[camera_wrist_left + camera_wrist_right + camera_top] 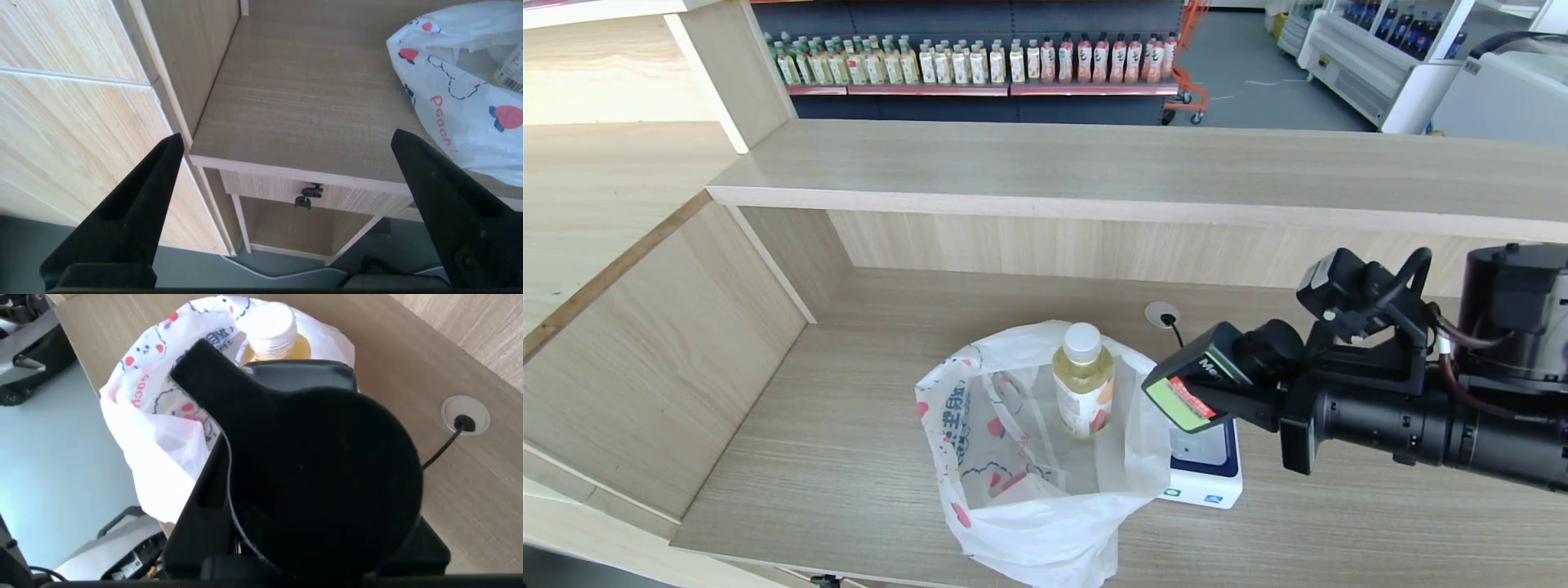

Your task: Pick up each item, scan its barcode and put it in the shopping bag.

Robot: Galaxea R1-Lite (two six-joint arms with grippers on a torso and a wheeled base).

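Your head camera looks down across the desk (809, 474) toward its back wall. Your left wrist camera sits off the desk's front edge; the right hangs close above. All share the shopping bag (956, 425).

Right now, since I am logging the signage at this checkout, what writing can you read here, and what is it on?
"Peach!": red letters on the shopping bag.
Dark characters on the bag, head view: too small to read.
White letters on the black package in the right gripper: cut off, not readable.
Label on the bottle: too small.
Small signs on the white box: blurred.
Labels on the shelf bottles: too small.
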